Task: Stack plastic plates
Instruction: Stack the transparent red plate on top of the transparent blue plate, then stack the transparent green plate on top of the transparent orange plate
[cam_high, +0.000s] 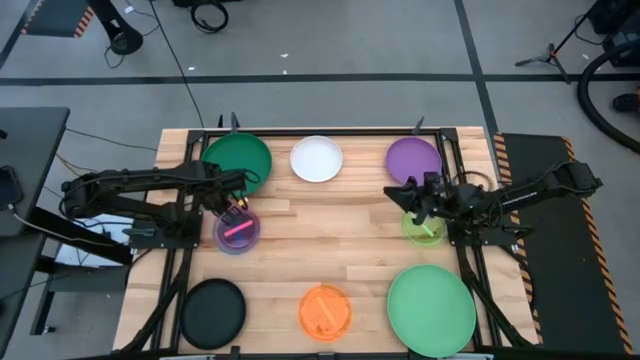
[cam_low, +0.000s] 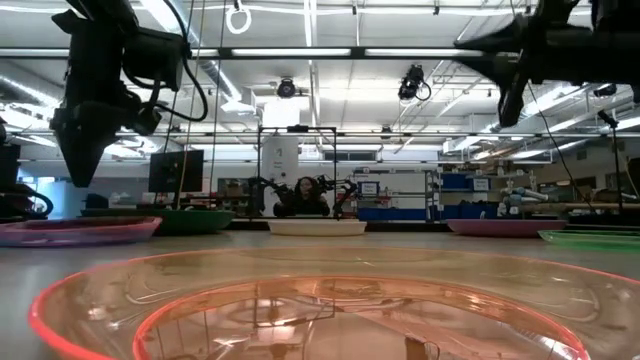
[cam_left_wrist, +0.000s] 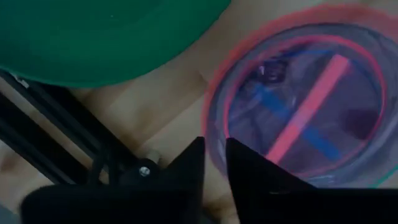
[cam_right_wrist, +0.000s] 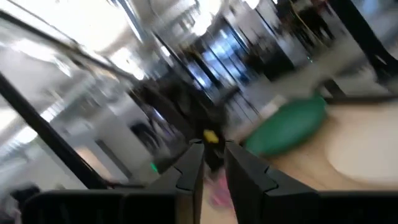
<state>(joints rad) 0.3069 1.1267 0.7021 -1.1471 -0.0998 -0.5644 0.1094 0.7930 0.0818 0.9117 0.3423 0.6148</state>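
The left hand (cam_high: 236, 206) hovers with its fingers nearly together over the edge of the pink plate (cam_high: 237, 231), which lies nested with a blue one beside the dark green plate (cam_high: 238, 162). The right hand (cam_high: 408, 200), fingers also close together and holding nothing, hangs above the lime plate (cam_high: 424, 229). White (cam_high: 316, 158), purple (cam_high: 413, 160), black (cam_high: 213, 313), orange (cam_high: 325, 311) and light green (cam_high: 431, 310) plates lie apart on the surface (cam_high: 340, 245).

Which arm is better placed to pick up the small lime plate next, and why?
Right. In the high view the right pincer hangs just beside the lime plate on its own side; the left pincer is far across the table, over the pink plate.
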